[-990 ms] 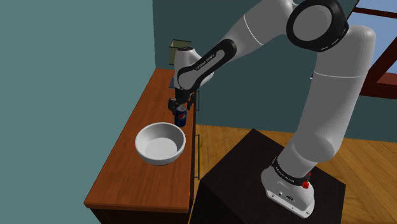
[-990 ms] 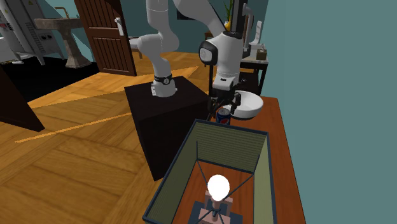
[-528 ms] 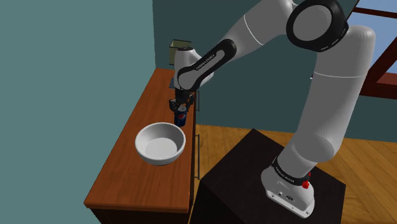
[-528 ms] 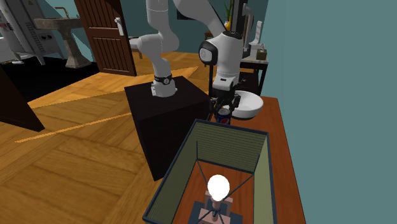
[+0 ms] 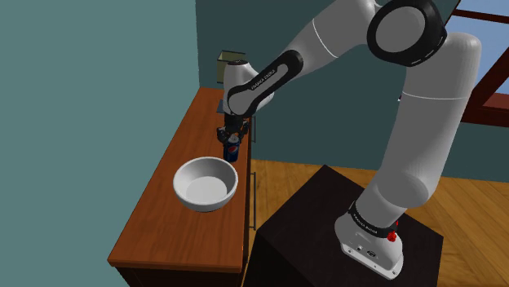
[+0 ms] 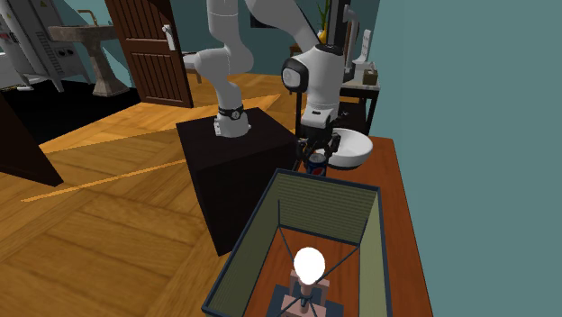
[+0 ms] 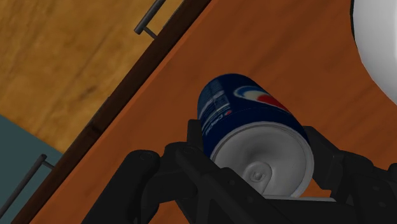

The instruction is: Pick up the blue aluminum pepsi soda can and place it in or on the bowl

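I've got the can (image 7: 251, 127) right under the hand. It has a deep blue body, a plain silver-grey top with a pull tab, and the round red, white and blue Pepsi emblem on its side. There's a strip of small white print beside the emblem, too fine for me to read.

The gripper (image 7: 254, 162) is narrowed onto it, a black finger (image 7: 318, 149) pressed against each side, so the can is clasped between them.

In the shoulder view the can (image 5: 232, 151) stands upright at the reddish-brown table top (image 5: 175, 236), near the edge facing the stand (image 5: 326, 236). The gripper (image 5: 231, 137) comes straight down over it. I can't tell whether its base touches the wood.

The white bowl (image 5: 181, 181) sits near it on the same top, apart from the can, toward that view's lower left. From the second exterior view, the can (image 6: 315, 166) is in front of the bowl (image 6: 358, 151), and a green lampshade (image 6: 360, 234) is in the foreground. The arm (image 5: 267, 76) carries white lettering I can't make out.
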Robot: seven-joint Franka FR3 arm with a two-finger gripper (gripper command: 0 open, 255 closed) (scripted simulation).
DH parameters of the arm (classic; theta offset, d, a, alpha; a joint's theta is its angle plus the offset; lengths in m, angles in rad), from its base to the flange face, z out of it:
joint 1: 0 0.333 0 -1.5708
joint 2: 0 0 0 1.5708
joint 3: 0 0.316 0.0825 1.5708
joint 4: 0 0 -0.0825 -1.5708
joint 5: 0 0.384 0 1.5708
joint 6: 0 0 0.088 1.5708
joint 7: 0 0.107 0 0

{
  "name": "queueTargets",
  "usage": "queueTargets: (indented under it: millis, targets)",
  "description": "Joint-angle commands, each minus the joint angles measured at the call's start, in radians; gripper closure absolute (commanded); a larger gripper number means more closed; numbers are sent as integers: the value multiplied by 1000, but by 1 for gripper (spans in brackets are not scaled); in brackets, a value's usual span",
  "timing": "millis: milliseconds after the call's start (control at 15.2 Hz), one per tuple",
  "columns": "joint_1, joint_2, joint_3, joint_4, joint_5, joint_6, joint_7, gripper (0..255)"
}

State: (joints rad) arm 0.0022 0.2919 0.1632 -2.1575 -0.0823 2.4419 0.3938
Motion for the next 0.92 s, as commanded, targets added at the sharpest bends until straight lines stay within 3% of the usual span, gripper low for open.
queueTargets:
  millis: [0,858]
  targets:
    - [-1,-10,1,1,3,-12,-2,255]
    - [-9,-126,12,42,36,-167,-26,255]
